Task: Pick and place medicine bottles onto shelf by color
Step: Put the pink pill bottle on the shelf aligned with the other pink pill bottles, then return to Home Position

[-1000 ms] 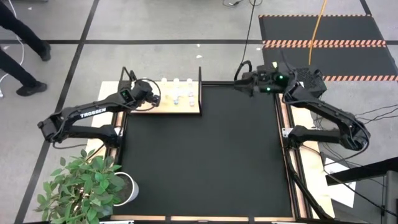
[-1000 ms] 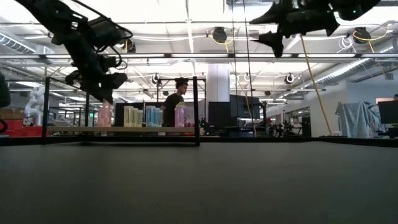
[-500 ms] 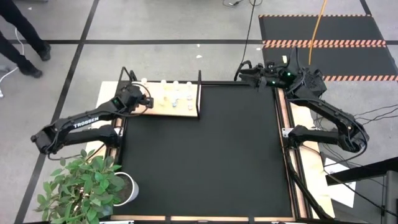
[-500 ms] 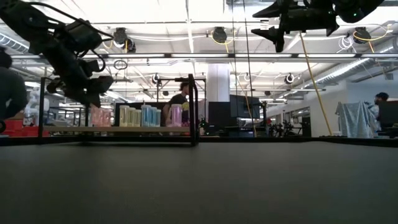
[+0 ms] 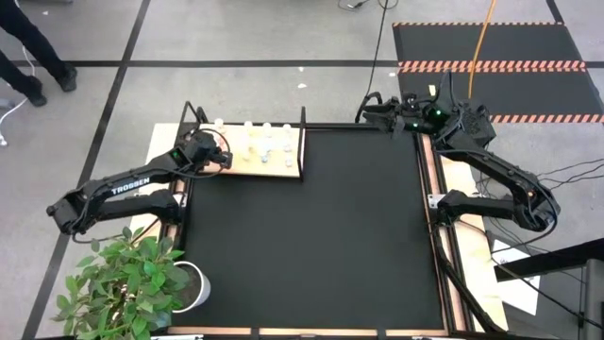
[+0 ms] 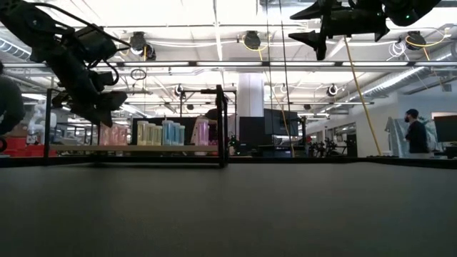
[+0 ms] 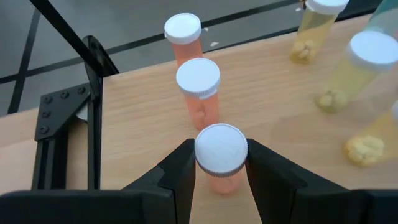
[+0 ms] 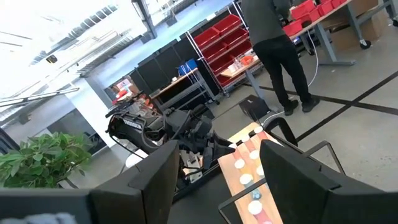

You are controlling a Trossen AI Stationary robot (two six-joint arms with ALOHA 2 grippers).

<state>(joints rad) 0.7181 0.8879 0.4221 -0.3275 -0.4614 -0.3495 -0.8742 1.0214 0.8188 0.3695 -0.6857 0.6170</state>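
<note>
The black mat (image 5: 302, 227) covers most of the table (image 5: 444, 236), and the shelf (image 5: 247, 151) lies at its far left corner, inside a black frame (image 6: 223, 125). The left arm (image 5: 123, 186), marked TROSSEN, reaches over the shelf's left end; its left tool (image 7: 221, 163) has a finger on each side of a pink bottle (image 7: 221, 155) that stands upright on the wood, with the pads (image 7: 181, 167) at the white cap. Straight ahead of that tool stand two more pink bottles (image 7: 199, 90) in a row, and off to one side yellow bottles (image 7: 348, 68) hold pale lumps. The right tool (image 5: 366, 111) hangs spread and empty, high over the mat's far right corner, well apart from the shelf. A potted plant (image 5: 127, 283) sits near the left arm's base. Beyond the table, red bins (image 8: 217, 34) line shelving and a person (image 8: 277, 43) stands there.
</note>
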